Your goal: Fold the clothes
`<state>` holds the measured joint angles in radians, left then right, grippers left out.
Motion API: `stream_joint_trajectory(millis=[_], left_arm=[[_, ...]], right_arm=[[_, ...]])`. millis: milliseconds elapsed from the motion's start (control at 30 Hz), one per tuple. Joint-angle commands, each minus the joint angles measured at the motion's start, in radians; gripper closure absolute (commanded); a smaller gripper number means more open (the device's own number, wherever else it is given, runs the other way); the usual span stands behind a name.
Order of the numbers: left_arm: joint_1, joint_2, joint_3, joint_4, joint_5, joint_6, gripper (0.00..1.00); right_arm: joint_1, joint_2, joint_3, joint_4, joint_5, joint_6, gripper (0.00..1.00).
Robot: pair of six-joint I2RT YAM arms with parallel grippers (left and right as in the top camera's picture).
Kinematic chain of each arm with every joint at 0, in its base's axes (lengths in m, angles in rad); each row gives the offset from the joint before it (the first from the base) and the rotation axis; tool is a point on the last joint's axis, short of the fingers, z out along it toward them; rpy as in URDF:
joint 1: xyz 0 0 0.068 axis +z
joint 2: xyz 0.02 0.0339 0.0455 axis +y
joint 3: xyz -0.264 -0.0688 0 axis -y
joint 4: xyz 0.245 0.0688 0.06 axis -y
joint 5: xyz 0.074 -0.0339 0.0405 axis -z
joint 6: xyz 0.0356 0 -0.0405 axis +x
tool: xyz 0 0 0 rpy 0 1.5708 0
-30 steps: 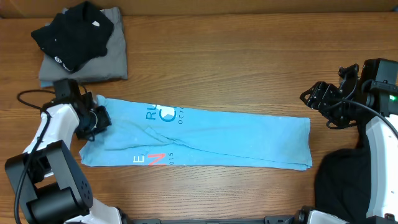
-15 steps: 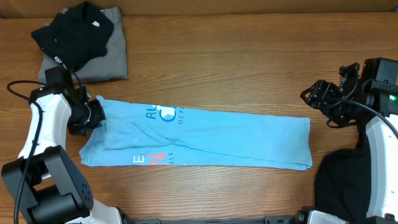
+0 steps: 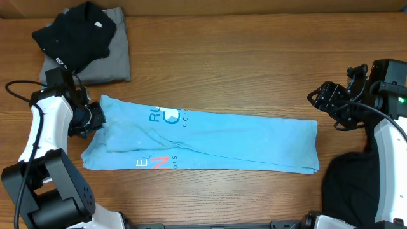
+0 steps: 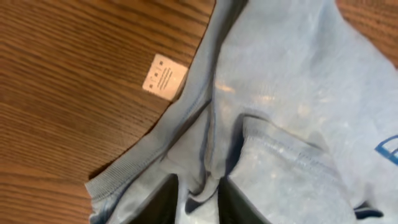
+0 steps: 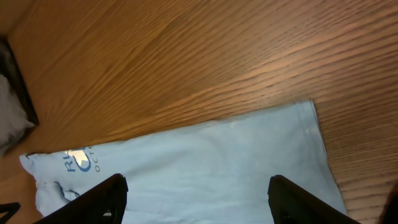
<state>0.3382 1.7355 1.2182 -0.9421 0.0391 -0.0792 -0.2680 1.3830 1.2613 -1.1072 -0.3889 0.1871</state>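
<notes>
Presently the left gripper (image 3: 94,119) sits at the left end of the T-shirt (image 3: 216,143), jaws narrowly parted about a ridge of cloth; whether it is pinched cannot be told. The shirt lies on the table (image 3: 254,57), long axis left to right. The right gripper (image 3: 329,105), wide open and empty, hovers beside the right hem. A black garment (image 3: 73,35) rests far left.

The light blue T-shirt (image 3: 210,140) reads blue "RU" and small "OCT" at upper left, then "E", a red "N" and "015" at lower left. The print on its white tag (image 4: 164,76) is too small to read.
</notes>
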Motion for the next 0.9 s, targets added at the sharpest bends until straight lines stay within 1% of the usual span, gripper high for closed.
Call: stream_joint_trajectory(millis=[0, 33, 67, 167, 200, 300, 433, 500, 667, 767, 867], left_arm=[[-0.005, -0.019, 0.032, 0.007, 0.035, 0.005, 0.90], [-0.005, -0.019, 0.043, 0.013, 0.057, 0.005, 0.92], [-0.005, -0.019, 0.051, 0.025, 0.088, 0.005, 0.96], [-0.008, -0.018, 0.054, 0.122, 0.237, 0.005, 0.96], [-0.010, -0.015, 0.052, 0.154, 0.255, 0.005, 0.96], [-0.021, -0.001, 0.044, 0.251, 0.234, 0.005, 0.96], [-0.036, 0.045, 0.010, 0.388, 0.165, 0.006, 0.96], [-0.037, 0.083, 0.002, 0.443, 0.165, 0.005, 0.96], [-0.038, 0.197, 0.002, 0.467, 0.172, 0.013, 0.96], [-0.038, 0.249, 0.002, 0.438, 0.171, 0.025, 0.96], [-0.035, 0.262, 0.002, 0.409, 0.171, 0.023, 0.96]], right_arm=[[-0.003, -0.011, 0.015, 0.006, -0.005, 0.003, 0.24], [-0.003, -0.011, 0.015, 0.006, -0.005, 0.003, 0.24], [-0.003, -0.011, 0.015, 0.007, -0.006, 0.003, 0.24], [-0.003, -0.011, 0.015, 0.008, -0.006, 0.003, 0.24], [-0.003, -0.011, 0.015, 0.008, -0.006, 0.003, 0.24], [-0.003, -0.011, 0.015, 0.005, -0.006, 0.003, 0.24], [-0.003, -0.011, 0.015, 0.006, -0.006, 0.003, 0.24], [-0.003, -0.011, 0.015, 0.009, -0.006, 0.003, 0.24], [-0.003, -0.011, 0.015, 0.006, -0.006, 0.003, 0.24], [-0.003, -0.011, 0.015, 0.002, -0.006, 0.003, 0.24], [-0.003, -0.011, 0.015, -0.002, -0.006, 0.003, 0.24]])
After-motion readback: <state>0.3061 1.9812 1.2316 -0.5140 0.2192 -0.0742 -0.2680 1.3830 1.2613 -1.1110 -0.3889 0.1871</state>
